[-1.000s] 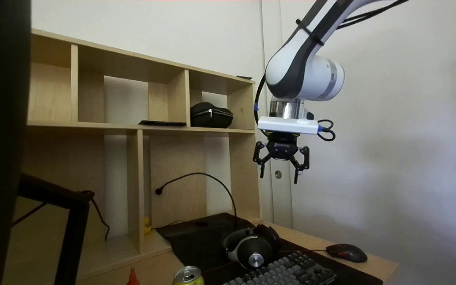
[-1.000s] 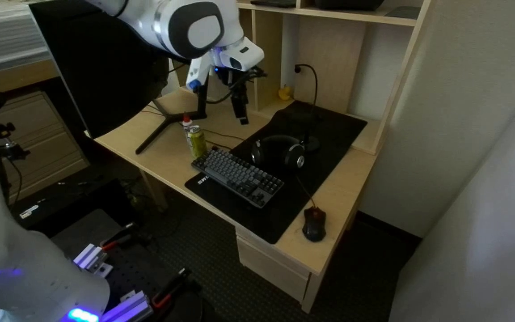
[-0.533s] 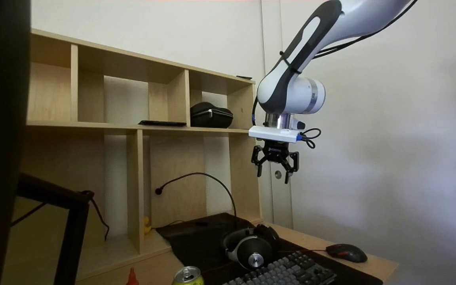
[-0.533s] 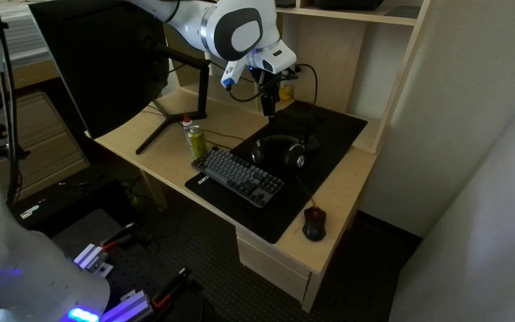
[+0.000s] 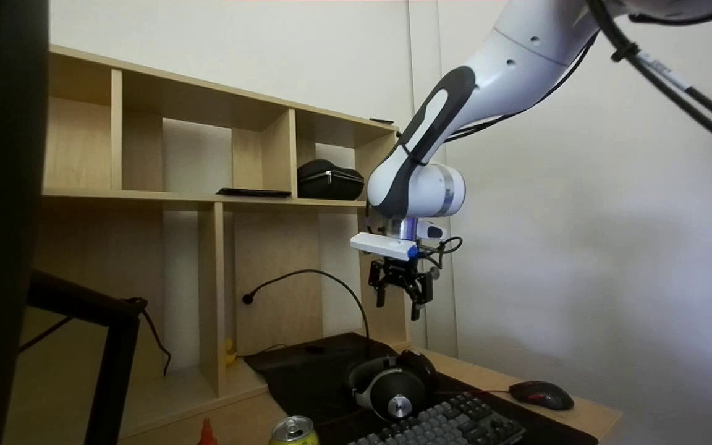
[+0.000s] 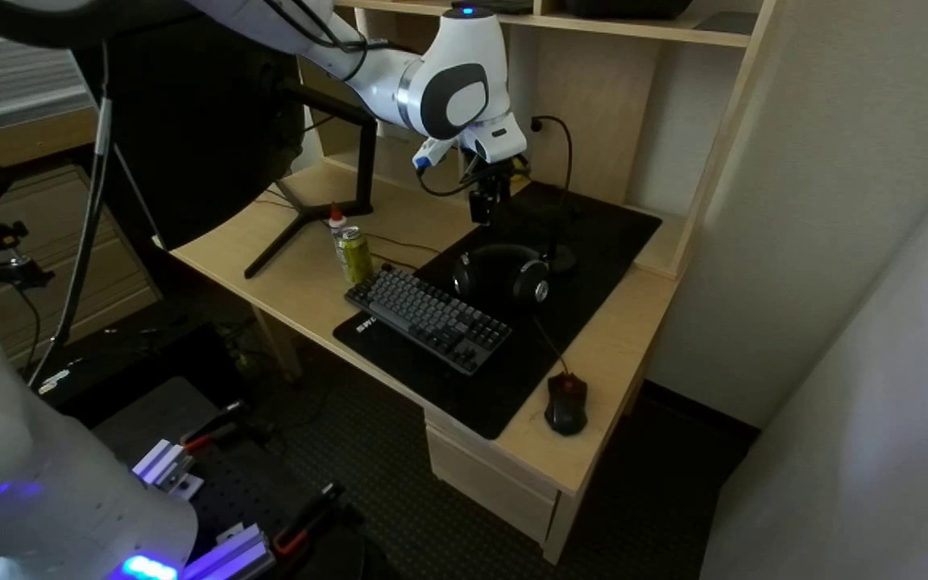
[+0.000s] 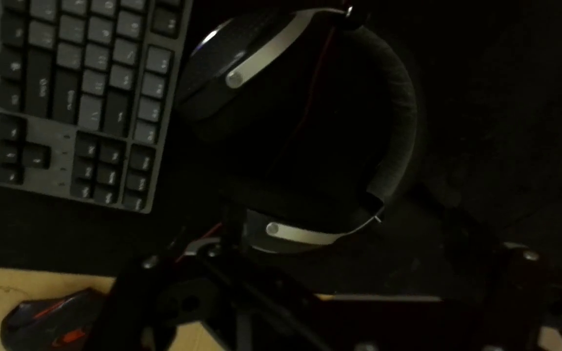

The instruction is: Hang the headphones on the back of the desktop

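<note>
Grasping the over-ear headphones (image 5: pixel 392 388) is judged the step in hand: one pair, laid on one desk mat (image 6: pixel 512 372), one monitor (image 6: pixel 206 137) at their 10 o'clock in an exterior view. Jaws spread and nothing gripped, one gripper (image 5: pixel 398 306) is poised at their 12 o'clock; lowering to the headband (image 7: pixel 403 112) is probably needed. One each of keyboard (image 6: pixel 432 318), mouse (image 6: pixel 567 404), drinks can (image 6: pixel 356 256), red-tipped bottle (image 6: pixel 337 221) and gooseneck stand (image 6: pixel 569 157) is counted.

Dim in both exterior views, brighter at right on the plain off-white wall (image 5: pixel 584 346), mottled with faint shadow. Glares blue at lower left in an exterior view, on the rounded white robot base (image 6: pixel 61 491). Darkest in the wrist view; glints near the top on black-and-silver over-ear headphones (image 7: pixel 400 107), blurs lettering on the grey-and-black rectangular keyboard (image 7: pixel 90 83).
</note>
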You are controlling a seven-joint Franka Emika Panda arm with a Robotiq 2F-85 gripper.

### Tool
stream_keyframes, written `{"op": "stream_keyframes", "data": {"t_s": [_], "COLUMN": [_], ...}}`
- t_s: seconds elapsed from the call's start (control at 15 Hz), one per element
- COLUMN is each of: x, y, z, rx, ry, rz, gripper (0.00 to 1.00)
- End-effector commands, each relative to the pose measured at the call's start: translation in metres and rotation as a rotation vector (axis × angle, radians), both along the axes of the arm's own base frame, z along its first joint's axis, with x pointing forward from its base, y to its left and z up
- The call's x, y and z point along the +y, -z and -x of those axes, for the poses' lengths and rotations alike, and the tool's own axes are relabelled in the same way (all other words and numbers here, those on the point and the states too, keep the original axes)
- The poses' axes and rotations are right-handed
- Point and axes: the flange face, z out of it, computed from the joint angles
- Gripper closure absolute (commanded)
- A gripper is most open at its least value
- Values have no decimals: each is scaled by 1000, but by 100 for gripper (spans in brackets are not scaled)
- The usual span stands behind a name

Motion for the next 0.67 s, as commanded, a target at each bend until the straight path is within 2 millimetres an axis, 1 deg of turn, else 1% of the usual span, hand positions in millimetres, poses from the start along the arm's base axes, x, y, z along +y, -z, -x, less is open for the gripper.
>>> {"op": "stream_keyframes", "data": {"t_s": [0.0,0.07,0.13,0.27,0.33,0.47,0.6], "x": [6,11,13,10,8,11,12], "y": [7,14,17,13,27,54,71], "z": [-12,-19,-20,-19,-24,-42,-61], "rx": [-4,-3,2,-3,16,22,24], "ry": [23,27,24,28,33,47,41], "rz": [-4,-2,-1,2,37,44,24], "gripper": [0,0,0,0,0,0,0]}}
